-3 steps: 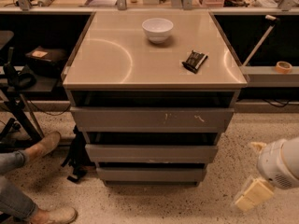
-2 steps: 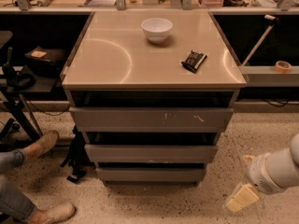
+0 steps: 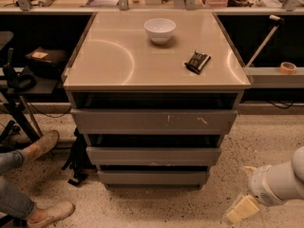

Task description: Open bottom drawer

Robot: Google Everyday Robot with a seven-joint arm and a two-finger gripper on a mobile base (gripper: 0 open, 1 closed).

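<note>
The bottom drawer point(image 3: 153, 177) is the slimmest of three grey fronts in the cabinet and sits flush, shut. Above it are the mid-sized drawer point(image 3: 153, 156) and the tallest drawer point(image 3: 153, 121) with pale scratch marks. My gripper point(image 3: 241, 208), with cream-coloured fingers on a white arm, hangs low at the bottom right, to the right of the bottom drawer and a little below it, apart from the cabinet.
A white bowl point(image 3: 159, 30) and a dark snack packet point(image 3: 197, 61) lie on the cabinet top point(image 3: 118, 56). A seated person's legs and shoes point(image 3: 40, 146) are at the left by a black bag point(image 3: 76, 163). A tape roll point(image 3: 287, 67) sits on the right shelf.
My gripper has moved down and to the left, closer to the bottom drawer's level. The drawers have not moved.
</note>
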